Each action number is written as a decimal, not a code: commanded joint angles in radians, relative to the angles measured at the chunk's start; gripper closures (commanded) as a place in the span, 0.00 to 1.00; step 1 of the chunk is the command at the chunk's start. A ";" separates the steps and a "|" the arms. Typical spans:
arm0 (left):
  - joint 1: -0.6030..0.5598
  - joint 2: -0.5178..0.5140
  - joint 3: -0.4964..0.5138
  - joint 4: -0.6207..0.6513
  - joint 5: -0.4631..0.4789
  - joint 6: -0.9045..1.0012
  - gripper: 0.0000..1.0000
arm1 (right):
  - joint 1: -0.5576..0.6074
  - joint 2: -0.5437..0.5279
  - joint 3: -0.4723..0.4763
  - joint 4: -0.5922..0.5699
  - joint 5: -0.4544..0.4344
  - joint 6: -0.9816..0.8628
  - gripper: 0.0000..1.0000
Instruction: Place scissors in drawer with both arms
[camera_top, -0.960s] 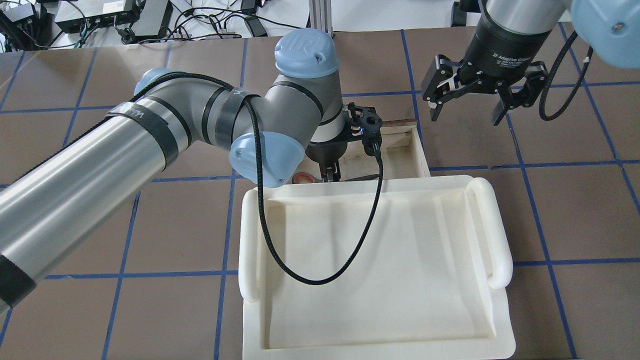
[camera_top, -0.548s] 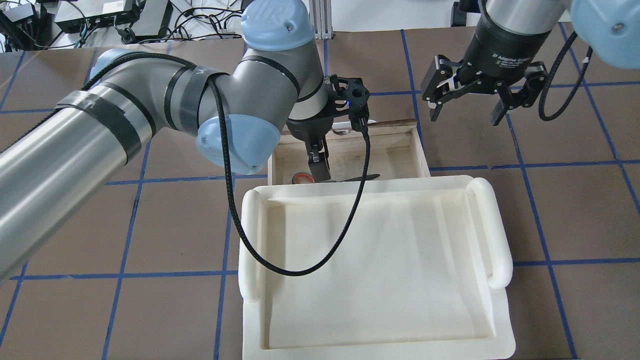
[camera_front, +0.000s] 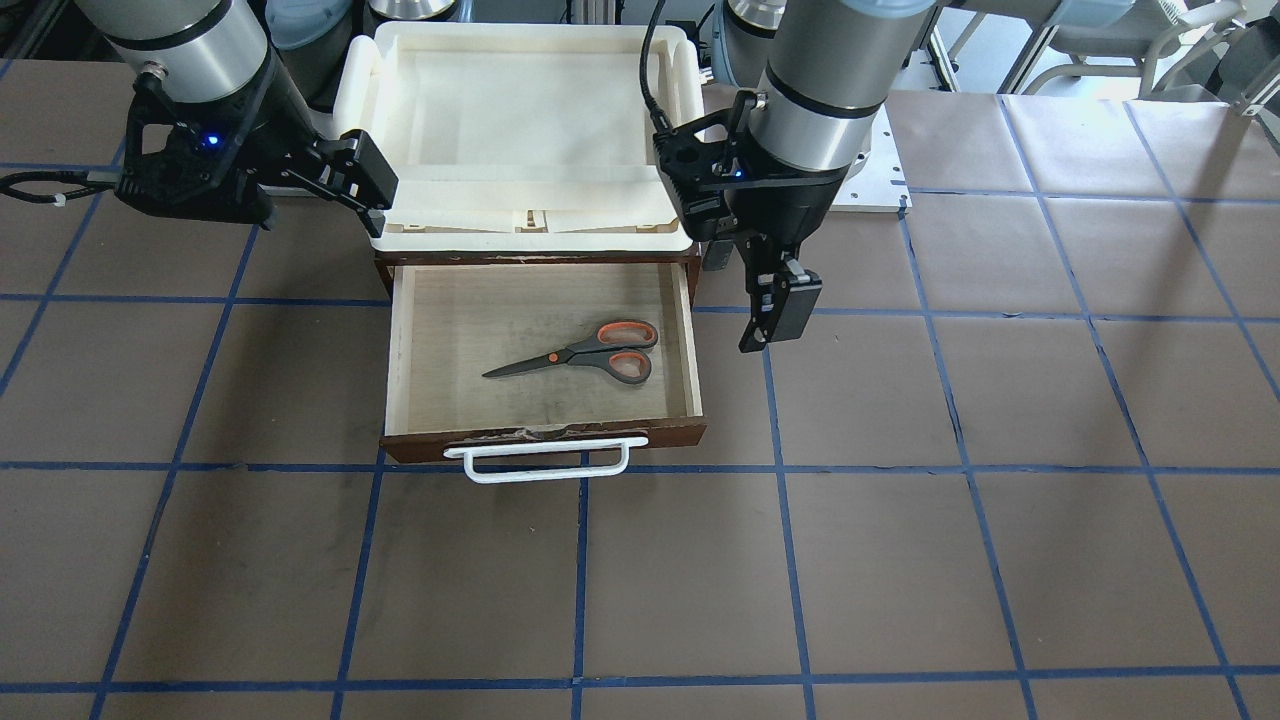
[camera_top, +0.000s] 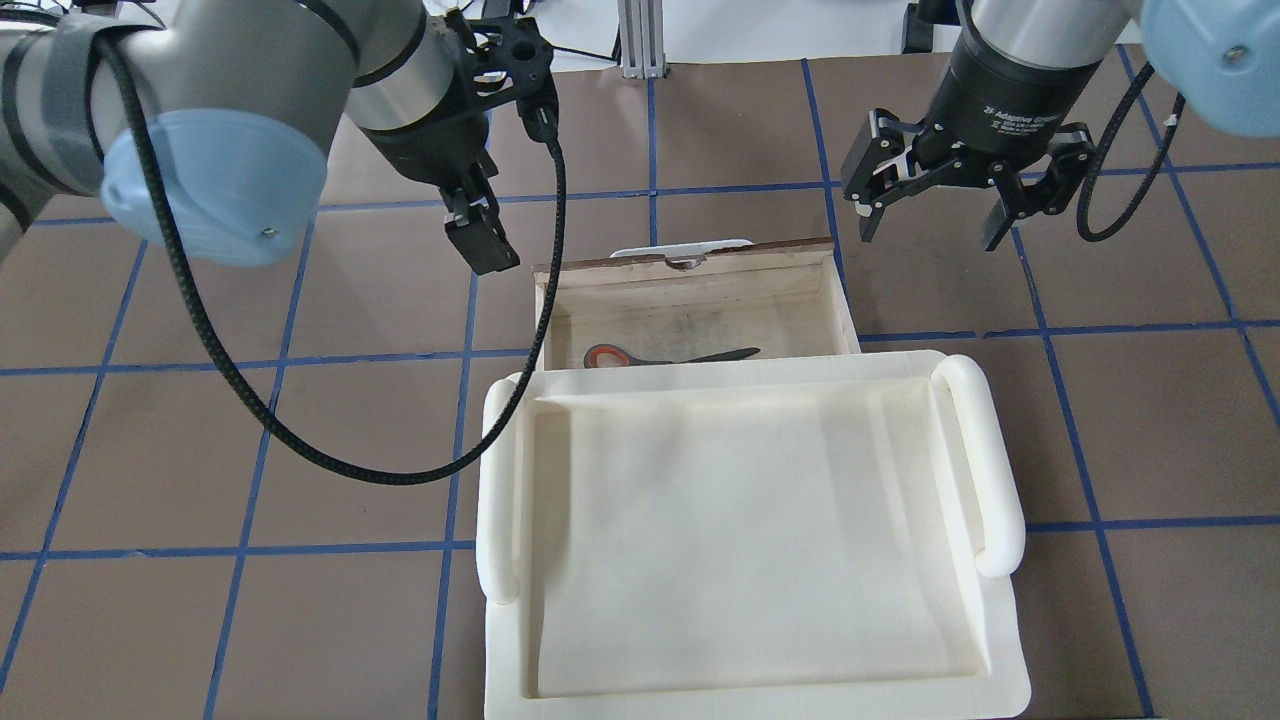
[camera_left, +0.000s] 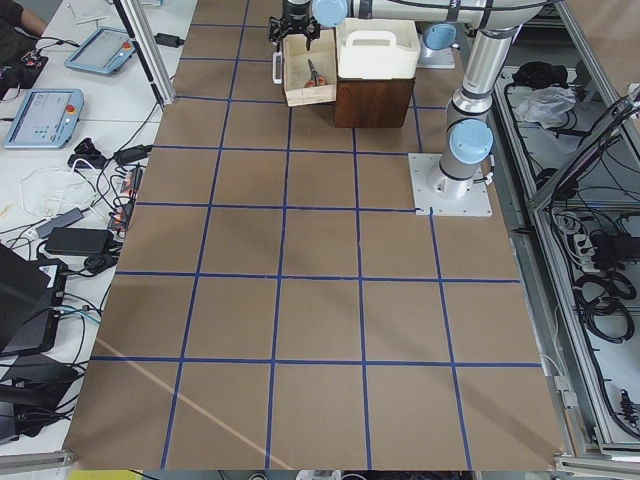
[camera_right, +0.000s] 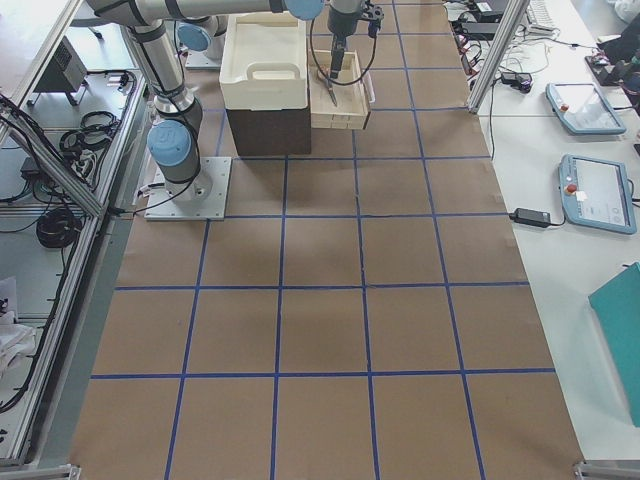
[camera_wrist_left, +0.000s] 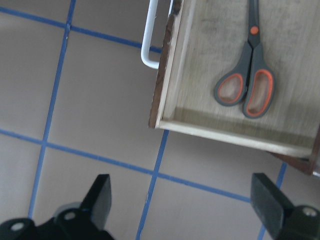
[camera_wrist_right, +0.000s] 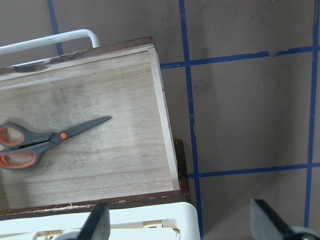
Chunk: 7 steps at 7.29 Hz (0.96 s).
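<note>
The scissors lie flat on the pale floor of the open drawer, blades toward my right arm's side; they also show in the overhead view and both wrist views. The white bar handle faces away from me. My left gripper is open and empty, raised beside the drawer's left side over bare table, also in the front view. My right gripper is open and empty, hovering just off the drawer's right far corner.
The cream-white foam tray sits on top of the dark wooden box, covering the drawer's near part in the overhead view. The left arm's black cable loops high over the table beside the tray. Blue tape lines grid the brown table.
My left gripper has lifted out of the drawer and swung left and away, leaving the scissors lying inside. The right arm has not moved.
</note>
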 joint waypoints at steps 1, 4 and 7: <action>0.105 0.065 0.019 -0.107 0.080 -0.007 0.00 | 0.000 0.001 0.000 0.000 0.000 0.001 0.00; 0.219 0.077 0.018 -0.168 -0.051 -0.065 0.00 | 0.000 0.008 0.000 0.000 -0.001 0.005 0.00; 0.224 0.079 0.015 -0.168 -0.051 -0.385 0.00 | 0.000 0.010 0.000 -0.002 -0.001 0.004 0.00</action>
